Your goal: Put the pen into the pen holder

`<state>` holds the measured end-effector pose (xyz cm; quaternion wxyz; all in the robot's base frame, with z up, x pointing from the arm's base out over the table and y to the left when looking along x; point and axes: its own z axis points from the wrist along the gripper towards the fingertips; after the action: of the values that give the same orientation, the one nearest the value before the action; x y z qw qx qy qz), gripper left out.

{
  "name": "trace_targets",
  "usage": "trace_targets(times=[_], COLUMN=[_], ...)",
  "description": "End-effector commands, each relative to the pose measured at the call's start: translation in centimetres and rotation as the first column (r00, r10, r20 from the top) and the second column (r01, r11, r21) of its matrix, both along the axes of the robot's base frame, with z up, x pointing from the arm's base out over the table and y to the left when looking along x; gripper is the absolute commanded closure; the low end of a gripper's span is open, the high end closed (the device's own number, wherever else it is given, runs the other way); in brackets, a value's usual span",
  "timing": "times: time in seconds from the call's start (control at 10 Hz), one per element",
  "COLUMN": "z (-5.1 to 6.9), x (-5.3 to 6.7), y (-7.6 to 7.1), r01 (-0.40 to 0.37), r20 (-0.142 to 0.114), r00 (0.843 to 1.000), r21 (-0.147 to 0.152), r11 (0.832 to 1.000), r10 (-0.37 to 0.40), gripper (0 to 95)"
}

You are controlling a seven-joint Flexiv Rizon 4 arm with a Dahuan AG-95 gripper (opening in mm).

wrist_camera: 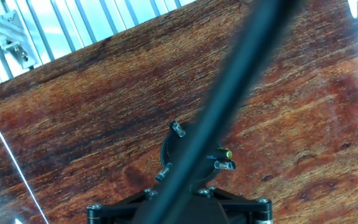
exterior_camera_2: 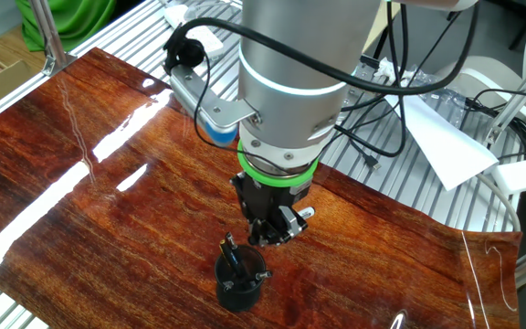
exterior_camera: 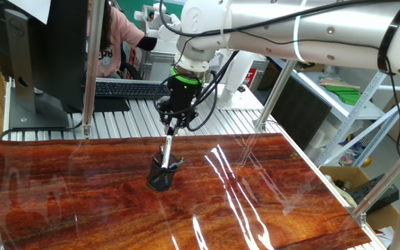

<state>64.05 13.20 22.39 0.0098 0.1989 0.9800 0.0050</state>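
Note:
My gripper (exterior_camera: 173, 122) is shut on the pen (exterior_camera: 167, 147), which sticks out at a slant from the fingers. Its white end is clear of the pen holder (exterior_camera: 162, 174), a small black mesh cup on the reddish wood table. In the other fixed view the gripper (exterior_camera_2: 272, 230) is just above and to the right of the pen holder (exterior_camera_2: 240, 281). In the hand view a black cable is a blurred dark bar running diagonally over the pen holder (wrist_camera: 174, 144). Short dark pens (wrist_camera: 178, 129) stand in the cup.
A bare metal slat surface (exterior_camera: 137, 118) borders the wood table (exterior_camera: 82, 201) at the back. A keyboard (exterior_camera: 127, 88) and a monitor (exterior_camera: 44, 48) stand behind it. Upright frame posts (exterior_camera: 89, 69) rise at the table's back edge. White paper (exterior_camera_2: 446, 142) lies on the slats.

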Motion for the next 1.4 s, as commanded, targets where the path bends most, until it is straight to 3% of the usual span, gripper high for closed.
trace_targets(times=[0.1,0.6,0.9,1.1,1.2,1.4], z=[0.2,-0.1,1.0,1.1,0.8,0.8], x=[0.2,2.1,4.3,5.5,5.9,6.2], y=[-0.9,-3.0,-3.6,-4.4,-5.1,-6.0], r01=[-0.018,-0.020,-0.009,-0.005,-0.003,-0.007], r20=[-0.009,0.005,0.009,0.034,0.063,0.086], r00=[1.000,1.000,1.000,0.999,0.998,0.996], r21=[0.001,0.000,-0.005,-0.010,-0.014,-0.017], r11=[1.000,1.000,1.000,1.000,1.000,1.000], r10=[0.018,0.020,0.009,0.005,0.004,0.009], gripper=[95.0,95.0,95.0,95.0,95.0,95.0])
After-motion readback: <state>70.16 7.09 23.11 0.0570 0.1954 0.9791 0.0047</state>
